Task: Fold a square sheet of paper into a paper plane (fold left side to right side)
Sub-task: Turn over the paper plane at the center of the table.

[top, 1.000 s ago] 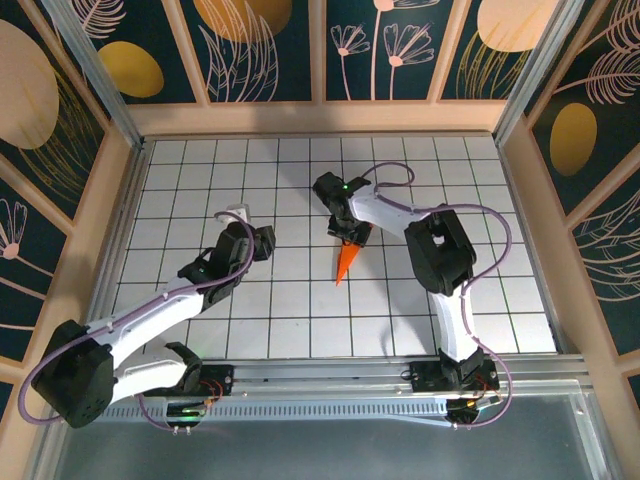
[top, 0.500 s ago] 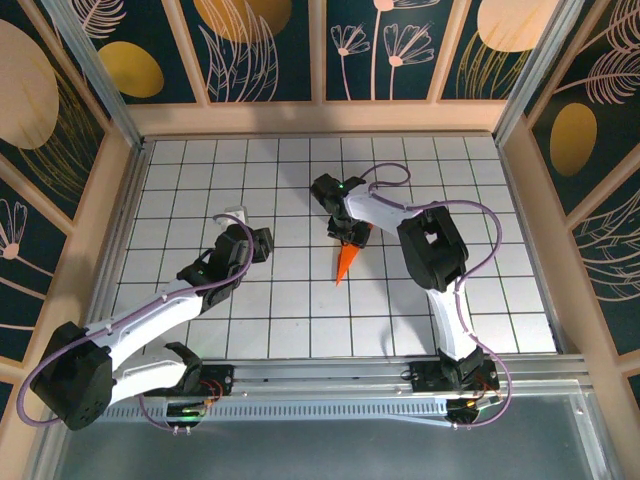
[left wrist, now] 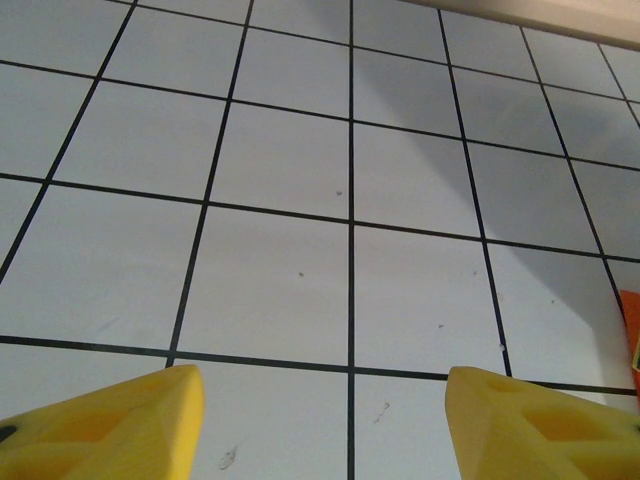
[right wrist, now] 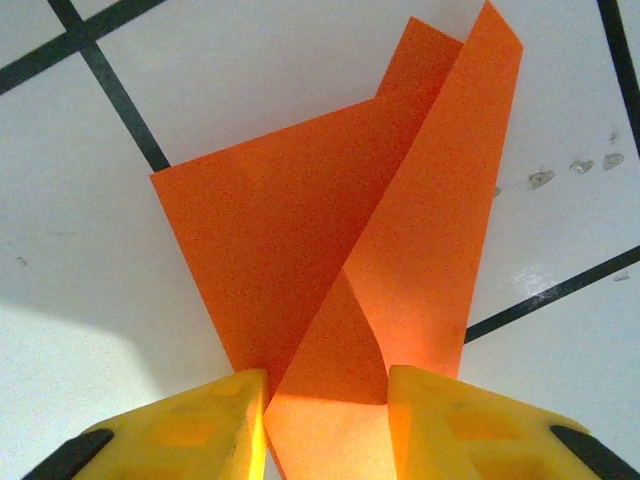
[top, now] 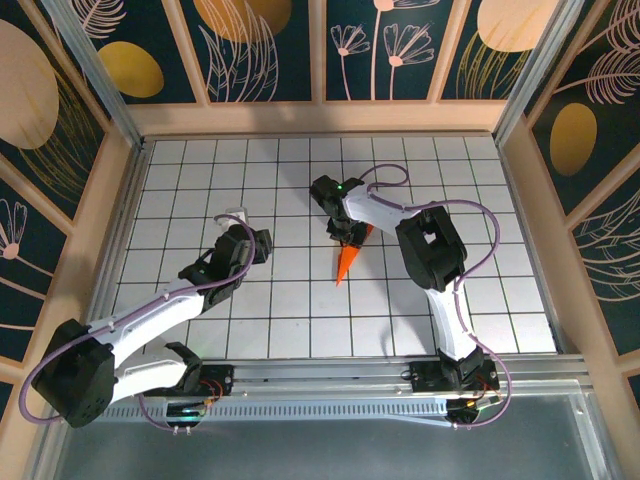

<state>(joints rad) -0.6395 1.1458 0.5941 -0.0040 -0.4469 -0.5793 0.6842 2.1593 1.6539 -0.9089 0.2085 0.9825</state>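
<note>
The paper plane point(top: 344, 264) is a narrow orange dart on the white grid table point(top: 200, 180), point toward the near edge. In the right wrist view the paper plane point(right wrist: 350, 230) shows overlapping folded flaps, one bowed upward. My right gripper point(top: 349, 238) sits over its wide end. The right gripper point(right wrist: 327, 385) has its yellow fingers point(right wrist: 210, 420) standing apart on either side of the raised flap, orange paper filling the gap. My left gripper point(top: 260, 241) hovers a few tiles to the left. The left gripper point(left wrist: 325, 385) is open over bare tiles, with an orange sliver of the paper plane point(left wrist: 632, 320) at the right edge.
Wooden walls point(top: 320, 118) frame the table on the far, left and right sides. A metal rail point(top: 330, 375) runs along the near edge by the arm bases. The right arm's cable point(top: 490, 225) loops above the right tiles.
The right gripper's jaws have narrowed around the plane's wide end, and the right arm has shifted slightly left. The left arm has stayed put.
</note>
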